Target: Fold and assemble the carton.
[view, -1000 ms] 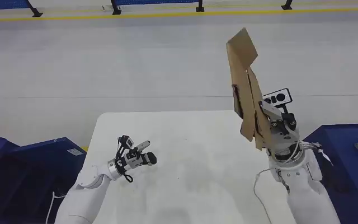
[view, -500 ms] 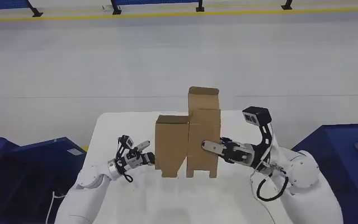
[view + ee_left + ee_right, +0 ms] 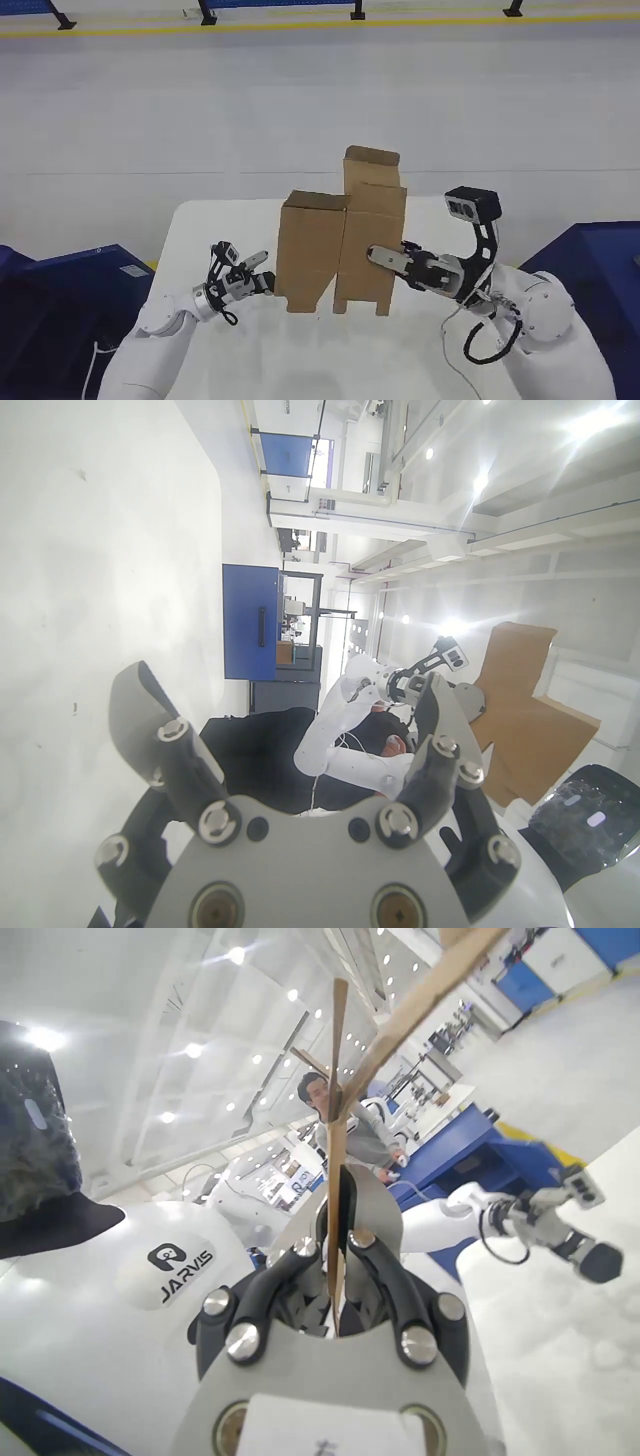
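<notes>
A flat brown carton [image 3: 345, 240] stands upright over the middle of the white table [image 3: 300, 350], its flaps pointing up and down. My right gripper [image 3: 378, 254] is shut on the carton's right panel at mid height; the right wrist view shows the cardboard sheet [image 3: 334, 1128] edge-on, clamped in the right gripper [image 3: 340, 1208]. My left gripper [image 3: 262, 282] is open, low over the table just left of the carton's lower left edge, apart from it. From the left wrist, the left gripper [image 3: 285, 705] has its fingers spread, and the carton [image 3: 530, 720] lies beyond them.
Blue bins stand beside the table on the left [image 3: 60, 290] and on the right [image 3: 600, 250]. Bare table surface lies in front of the carton. Bare floor lies beyond the table's far edge.
The right arm swung the carton down from high at the right to the table's middle, then shifted it slightly right. The left arm kept still.
</notes>
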Controlling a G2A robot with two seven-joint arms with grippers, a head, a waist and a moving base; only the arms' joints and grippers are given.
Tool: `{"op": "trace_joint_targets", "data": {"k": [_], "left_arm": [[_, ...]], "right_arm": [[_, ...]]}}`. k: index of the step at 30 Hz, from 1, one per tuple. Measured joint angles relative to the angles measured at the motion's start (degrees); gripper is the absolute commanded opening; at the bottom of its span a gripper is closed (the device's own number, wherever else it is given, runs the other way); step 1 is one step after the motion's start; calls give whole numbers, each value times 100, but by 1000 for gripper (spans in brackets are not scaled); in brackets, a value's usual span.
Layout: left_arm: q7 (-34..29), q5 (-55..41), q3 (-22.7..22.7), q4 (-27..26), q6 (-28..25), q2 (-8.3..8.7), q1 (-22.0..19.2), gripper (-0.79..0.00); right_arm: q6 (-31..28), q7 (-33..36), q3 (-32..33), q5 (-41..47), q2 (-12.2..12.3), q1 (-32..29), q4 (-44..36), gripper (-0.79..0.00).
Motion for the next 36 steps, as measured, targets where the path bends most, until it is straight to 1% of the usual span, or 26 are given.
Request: {"op": "trace_joint_targets", "data": {"k": [3,5,7,9,11,12,14,15,16,19,20,21,22,23,26,27,28,29,30,34,36], "left_arm": [[0,0,0,0,0,0,0,0],[0,0,0,0,0,0,0,0],[0,0,0,0,0,0,0,0],[0,0,0,0,0,0,0,0],[0,0,0,0,0,0,0,0],[0,0,0,0,0,0,0,0],[0,0,0,0,0,0,0,0],[0,0,0,0,0,0,0,0],[0,0,0,0,0,0,0,0],[0,0,0,0,0,0,0,0],[0,0,0,0,0,0,0,0],[0,0,0,0,0,0,0,0],[0,0,0,0,0,0,0,0],[0,0,0,0,0,0,0,0],[0,0,0,0,0,0,0,0],[0,0,0,0,0,0,0,0],[0,0,0,0,0,0,0,0],[0,0,0,0,0,0,0,0],[0,0,0,0,0,0,0,0],[0,0,0,0,0,0,0,0],[0,0,0,0,0,0,0,0]], "right_arm": [[-394,-406,957,-1480,52,63,-595,-785],[-620,-638,1545,-2274,71,0,-1103,-785],[-952,-675,1931,-2884,91,41,-1382,-785],[-1637,-687,2185,-3579,125,265,-1345,-785],[-2407,-705,2224,-4375,160,574,-1315,-785],[-2702,-730,2175,-4723,170,699,-1314,-785],[-3202,-886,1944,-5521,187,1013,-1317,-785],[-3282,-997,1756,-5898,206,1191,-1317,-785],[-3299,-1117,1500,-6312,234,1390,-1318,-785],[-3277,-1771,332,-7995,371,2124,-1317,-785],[-3275,-2129,-194,-8795,428,2376,-1317,-785],[-3275,-2433,-586,-9415,466,2544,-1317,-785],[-3275,-2756,-957,-10037,499,2689,-1317,-785],[-3269,-3154,-1393,-10876,532,2834,-1317,-785],[-3067,-3964,-2295,-12757,563,2943,-1317,-785],[-3062,-4088,-2441,-13133,563,2939,-1317,-785],[-3074,-4107,-2482,-13399,562,2935,-1317,-785],[-3087,-3994,-2381,-13582,562,2933,-1317,-785],[-3091,-3902,-2275,-13592,562,2933,-1317,-785],[-3092,-3847,-2191,-12874,561,2933,-1317,-785],[-3092,-3851,-2197,-12810,561,2933,-1317,-785]]}}
